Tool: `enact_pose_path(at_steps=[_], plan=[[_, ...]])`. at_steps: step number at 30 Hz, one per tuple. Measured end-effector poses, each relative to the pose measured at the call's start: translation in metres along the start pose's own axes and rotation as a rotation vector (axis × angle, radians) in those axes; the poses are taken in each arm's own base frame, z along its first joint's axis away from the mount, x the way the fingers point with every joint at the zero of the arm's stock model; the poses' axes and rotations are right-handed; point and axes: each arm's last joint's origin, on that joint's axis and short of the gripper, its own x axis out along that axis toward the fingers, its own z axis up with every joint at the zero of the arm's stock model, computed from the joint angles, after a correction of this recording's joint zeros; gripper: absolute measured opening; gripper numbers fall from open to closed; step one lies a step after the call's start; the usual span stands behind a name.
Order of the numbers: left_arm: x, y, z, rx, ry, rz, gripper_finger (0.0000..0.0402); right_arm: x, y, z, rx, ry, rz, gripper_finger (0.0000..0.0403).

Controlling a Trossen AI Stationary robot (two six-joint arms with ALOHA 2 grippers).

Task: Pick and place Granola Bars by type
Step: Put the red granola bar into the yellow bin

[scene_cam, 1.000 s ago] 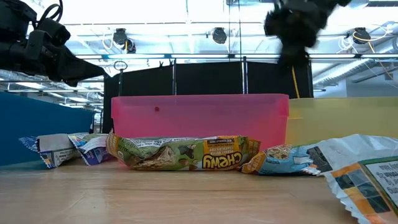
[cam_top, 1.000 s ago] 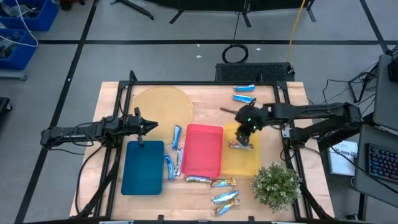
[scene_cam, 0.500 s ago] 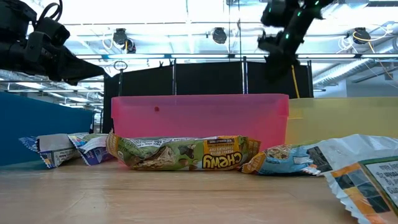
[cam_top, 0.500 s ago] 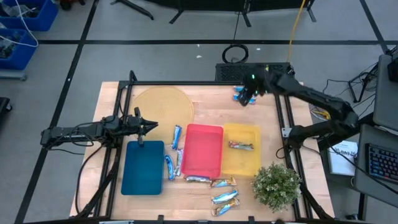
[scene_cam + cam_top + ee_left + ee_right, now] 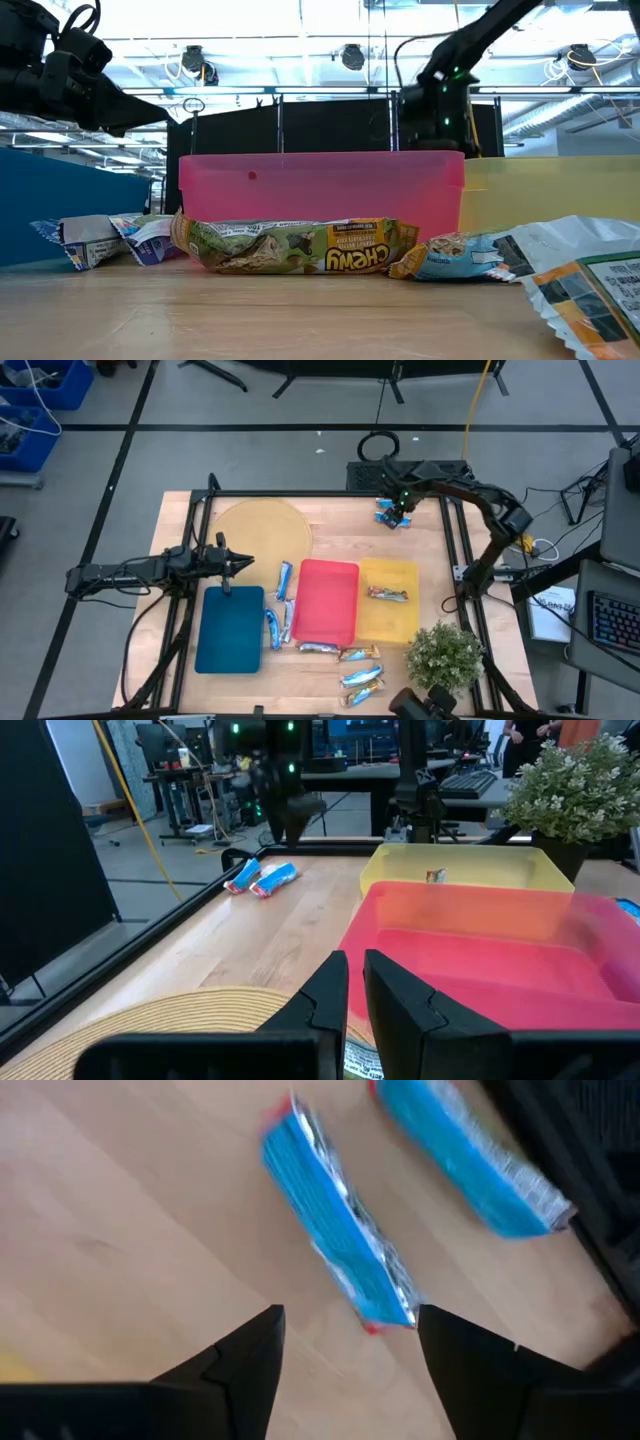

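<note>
My right gripper (image 5: 398,512) hangs open over two light blue bars (image 5: 392,510) lying flat near the table's far right edge. In the right wrist view its gripper (image 5: 345,1345) straddles the end of one blue bar (image 5: 340,1255) without touching it; the second blue bar (image 5: 465,1165) lies beyond. One orange-brown bar (image 5: 387,594) lies in the yellow tray (image 5: 395,628). Other bars lie between the blue tray (image 5: 230,630) and red tray (image 5: 327,610) and along the near edge (image 5: 360,677). My left gripper (image 5: 240,564) waits shut above the blue tray's far edge.
A round woven mat (image 5: 262,530) lies far left on the table. A potted plant (image 5: 444,657) stands at the near right corner. A black frame rail (image 5: 330,494) runs along the far edge, close behind the two blue bars.
My right gripper has swung from over the yellow tray toward the table's far edge and come down over the two blue bars. The orange-brown bar has stayed lying in the yellow tray.
</note>
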Motion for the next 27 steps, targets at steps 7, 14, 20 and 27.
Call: enact_pose_path(at_steps=[7, 14, 20, 27], plan=[[0.000, 0.000, 0.000, 0.000, 0.000, 0.000, 0.0047, 0.009, 0.002, 0.007, -0.018, -0.005, -0.064, 0.0223], [0.000, 0.000, 0.000, 0.000, 0.000, 0.000, 0.0047, 0.009, 0.003, 0.015, 0.031, -0.094, 0.073, 0.0222], [0.000, 0.000, 0.000, 0.000, 0.001, 0.000, 0.0047, 0.016, 0.001, 0.020, 0.038, -0.104, 0.074, 0.0222], [0.000, 0.000, 0.000, 0.001, 0.003, 0.000, 0.0047, 0.044, 0.006, 0.025, 0.011, -0.015, 0.078, 0.0222]])
